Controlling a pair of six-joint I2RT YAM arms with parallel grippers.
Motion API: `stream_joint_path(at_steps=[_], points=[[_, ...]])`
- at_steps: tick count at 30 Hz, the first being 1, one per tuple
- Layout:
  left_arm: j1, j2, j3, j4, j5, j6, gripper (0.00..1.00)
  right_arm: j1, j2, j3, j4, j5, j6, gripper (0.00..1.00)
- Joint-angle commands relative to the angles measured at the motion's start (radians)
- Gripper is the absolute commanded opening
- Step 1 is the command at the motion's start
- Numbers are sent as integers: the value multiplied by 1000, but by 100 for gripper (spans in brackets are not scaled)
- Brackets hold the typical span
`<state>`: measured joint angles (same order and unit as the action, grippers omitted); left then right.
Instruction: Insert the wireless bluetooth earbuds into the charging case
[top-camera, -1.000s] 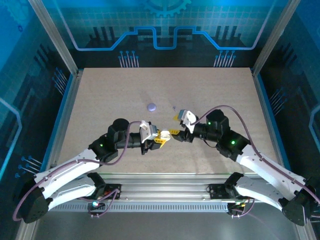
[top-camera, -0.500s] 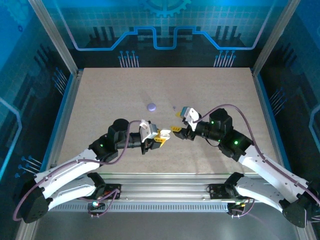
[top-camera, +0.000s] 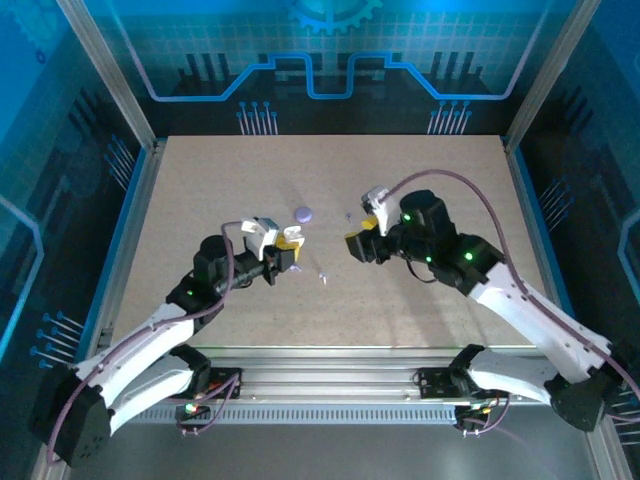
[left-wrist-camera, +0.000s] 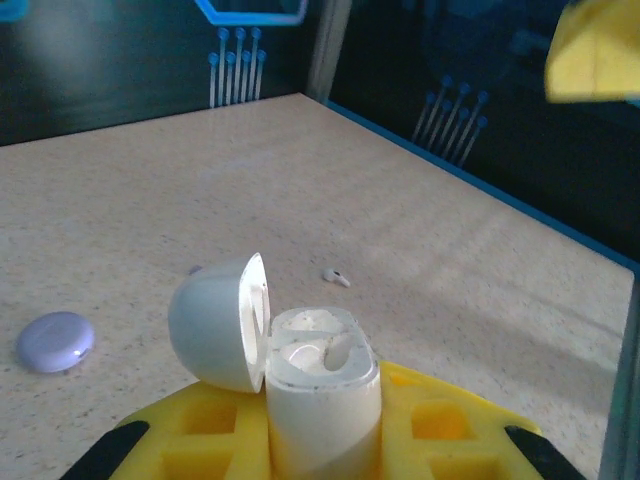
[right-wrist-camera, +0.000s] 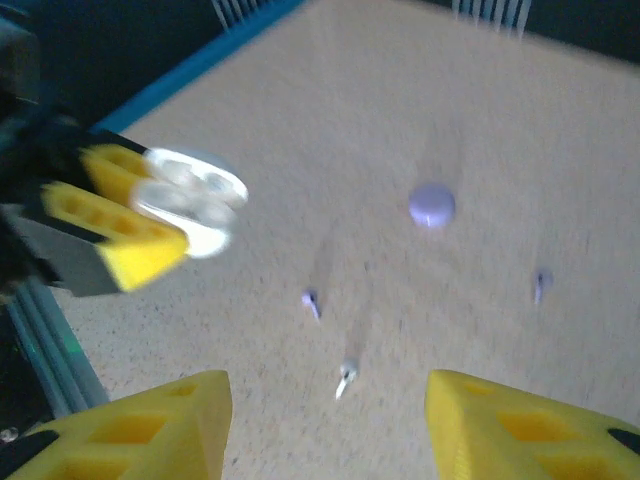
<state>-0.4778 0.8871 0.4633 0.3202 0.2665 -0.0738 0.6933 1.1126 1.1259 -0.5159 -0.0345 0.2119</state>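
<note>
Working over a speckled tan table (top-camera: 200, 180), with both arms reaching in from the near edge and the wrists turning inward to face each other across a gap.

Pinching the charging case (left-wrist-camera: 322, 400) in the left gripper (top-camera: 288, 243) — clamping firmly on the white lower half, holding it upright above the table with the lid hanging open to one side and the wells facing up. Not showing clearly whether either well is already filled.

Hovering the right gripper (top-camera: 356, 243) opposite, tilting down toward the tabletop, standing roughly half open and carrying nothing.

Leaving a lavender pebble-shaped piece (top-camera: 304, 213) lying on the table just beyond the left gripper, touching neither arm.

Facing one earbud (top-camera: 322, 277) lying loose on the table, about midway between the two grippers and a little toward the near edge. Appearing in the right wrist view as a pale speck just ahead of the spread fingers (right-wrist-camera: 150, 420), seemingly lying lengthwise along the line of approach rather than across it — too small to be sure. Also spotting a second earbud (top-camera: 348, 215) close beside the right gripper on its far side, well apart from the left.

Judging by this layout, calling for the free right arm to be dropping onto an earbud and closing across its short width, with the left merely presenting the open case.
</note>
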Motion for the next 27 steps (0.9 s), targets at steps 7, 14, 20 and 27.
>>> stream_joint_path(at_steps=[7,14,20,27], points=[[37,-102,-70,-82,-200,-99,22,44,299,179,-305,98,451,49],[39,-157,-70,-185,-292,-118,23,116,540,341,-405,145,557,38],[41,-186,-64,-209,-309,-97,23,158,714,483,-519,176,581,37],[42,-188,-61,-218,-315,-87,23,173,846,567,-559,169,592,37]])
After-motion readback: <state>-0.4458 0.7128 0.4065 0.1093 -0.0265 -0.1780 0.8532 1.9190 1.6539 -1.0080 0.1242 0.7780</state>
